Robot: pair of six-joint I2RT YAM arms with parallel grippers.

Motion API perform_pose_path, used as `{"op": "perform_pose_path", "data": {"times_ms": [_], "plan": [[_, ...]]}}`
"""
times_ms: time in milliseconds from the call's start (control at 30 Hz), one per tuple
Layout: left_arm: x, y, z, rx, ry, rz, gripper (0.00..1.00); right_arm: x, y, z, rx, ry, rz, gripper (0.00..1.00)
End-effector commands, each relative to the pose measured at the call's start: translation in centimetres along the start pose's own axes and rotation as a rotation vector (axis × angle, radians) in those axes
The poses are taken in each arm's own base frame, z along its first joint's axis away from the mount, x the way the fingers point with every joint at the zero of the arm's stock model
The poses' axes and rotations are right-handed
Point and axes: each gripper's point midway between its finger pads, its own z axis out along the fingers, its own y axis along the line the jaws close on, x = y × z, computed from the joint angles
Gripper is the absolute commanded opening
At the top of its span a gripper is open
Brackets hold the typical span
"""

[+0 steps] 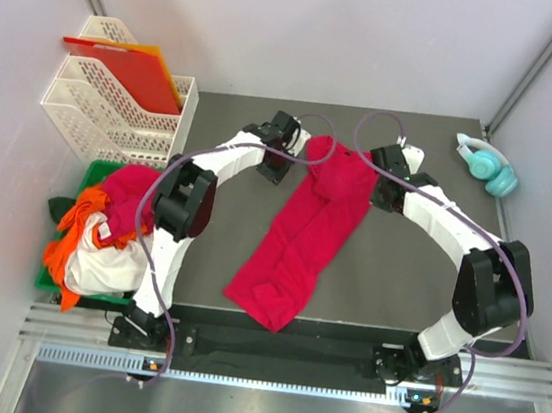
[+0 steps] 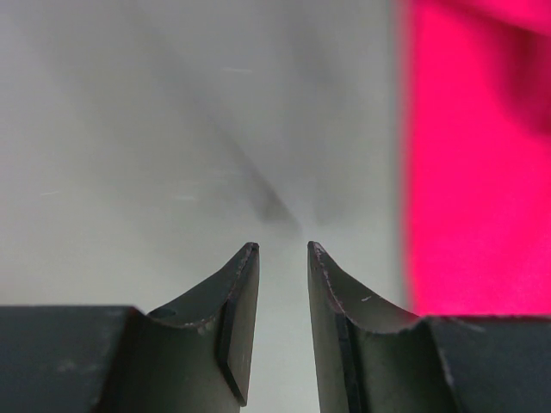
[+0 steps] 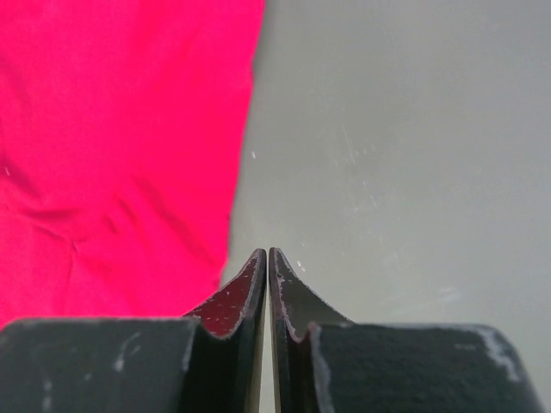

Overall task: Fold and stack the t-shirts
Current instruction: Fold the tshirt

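Note:
A crimson-red t-shirt lies folded into a long narrow strip, running diagonally from the table's far middle to its near edge. My left gripper hovers just left of the strip's far end. Its jaws stand slightly apart with only bare table between them, and the red cloth lies to their right. My right gripper is just right of that same end. It is shut on nothing, with the shirt's edge to its left. More t-shirts, pinkish-red, orange and white, are heaped at the left.
The heap sits in a green bin at the table's left edge. Behind it stand white mesh file trays holding a red-orange plastic sheet. Teal headphones lie at the far right corner.

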Motion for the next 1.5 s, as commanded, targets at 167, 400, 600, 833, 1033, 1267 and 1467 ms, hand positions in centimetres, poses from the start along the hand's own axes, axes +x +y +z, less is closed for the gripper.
{"op": "perform_pose_path", "data": {"times_ms": [167,400,600,833,1033,1267,1467], "plan": [[-0.2,4.5,-0.6,-0.121,0.005,-0.07,0.34,-3.9,0.7,3.3,0.115,-0.083,0.091,0.05],[5.5,4.2,-3.9,-0.128,0.076,-0.009,0.34,-4.5,0.5,6.6,0.148,-0.037,0.105,0.04],[7.2,3.9,-9.5,-0.054,-0.015,-0.053,0.35,-3.8,2.7,5.9,0.025,-0.024,0.05,0.12],[5.6,1.5,-12.4,0.071,-0.147,-0.038,0.36,-5.2,4.8,7.5,0.026,-0.021,0.019,0.15],[1.4,-0.2,-10.7,0.166,-0.183,-0.031,0.35,-4.3,6.1,7.7,0.003,0.008,-0.001,0.14],[0.5,-3.7,-6.9,0.218,-0.147,0.047,0.35,-2.2,5.3,8.2,0.026,0.035,-0.038,0.14],[-0.3,-7.4,-4.8,0.275,-0.135,0.112,0.35,-2.4,5.5,9.1,0.046,0.045,-0.066,0.14]]}}
